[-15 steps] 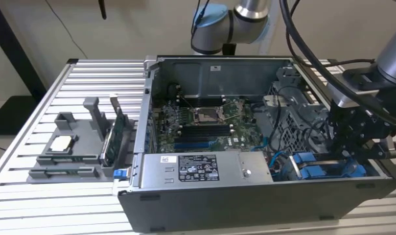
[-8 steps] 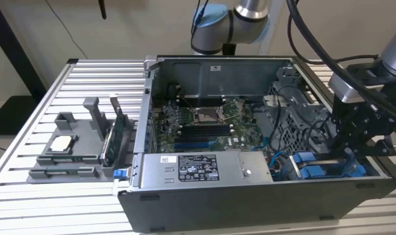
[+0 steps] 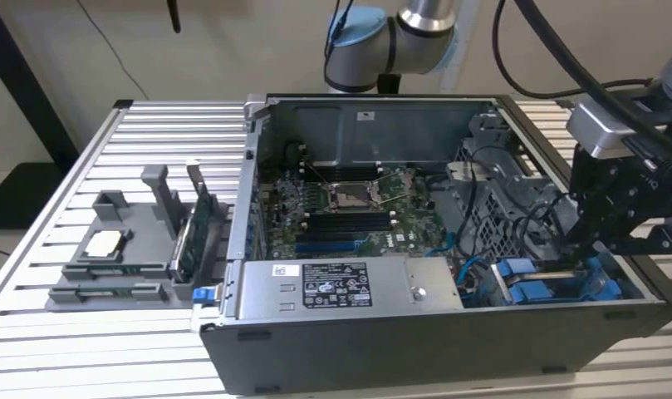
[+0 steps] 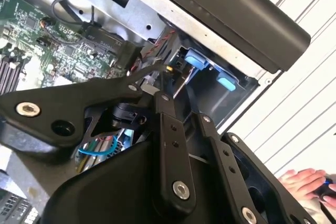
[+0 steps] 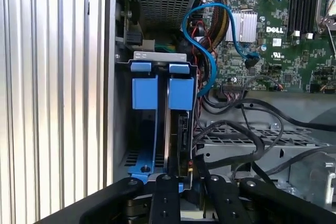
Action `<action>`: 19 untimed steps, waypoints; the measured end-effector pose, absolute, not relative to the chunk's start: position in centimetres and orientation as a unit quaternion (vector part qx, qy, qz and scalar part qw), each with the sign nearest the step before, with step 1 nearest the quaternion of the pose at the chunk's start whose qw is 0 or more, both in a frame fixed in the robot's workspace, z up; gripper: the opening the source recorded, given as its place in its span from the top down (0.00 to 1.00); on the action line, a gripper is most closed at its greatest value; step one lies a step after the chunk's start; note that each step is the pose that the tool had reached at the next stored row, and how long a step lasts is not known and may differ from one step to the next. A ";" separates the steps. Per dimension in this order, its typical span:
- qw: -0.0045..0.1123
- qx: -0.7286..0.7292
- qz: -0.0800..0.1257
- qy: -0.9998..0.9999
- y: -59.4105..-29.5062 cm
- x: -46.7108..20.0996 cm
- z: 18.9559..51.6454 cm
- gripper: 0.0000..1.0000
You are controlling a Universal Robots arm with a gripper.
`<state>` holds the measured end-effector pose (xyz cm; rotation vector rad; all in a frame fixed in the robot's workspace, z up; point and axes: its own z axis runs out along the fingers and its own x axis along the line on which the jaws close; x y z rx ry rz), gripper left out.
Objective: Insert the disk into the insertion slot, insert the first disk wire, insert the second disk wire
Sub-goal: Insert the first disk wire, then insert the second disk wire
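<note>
Disk [image 5: 181,94]: sitting upright in the insertion slot [image 5: 137,163]; first step appearing done. Gripper [image 5: 185,179]: fingers [image 4: 163,103] pressing nearly together beside the disk, seemingly pinching a small wire connector [image 4: 166,70]; both wire insertions looking outstanding.

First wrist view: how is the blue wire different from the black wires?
The blue wire is a single bright strand, while the black wires are several dark ones. The blue wire curls in a loop to a plug on the green board, while the black wires trail across the grey metal cage. Both bend in curves inside the computer case.
</note>
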<state>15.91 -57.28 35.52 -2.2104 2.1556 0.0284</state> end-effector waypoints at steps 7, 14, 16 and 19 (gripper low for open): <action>0.027 -0.716 0.009 0.698 -57.3 15.9 36.0 0.74; 0.027 -0.716 0.009 0.698 -57.3 15.9 36.0 0.74; 0.027 -0.716 0.009 0.698 -57.3 15.9 36.0 0.74; 0.025 -0.716 0.011 0.698 -57.3 15.9 36.1 0.74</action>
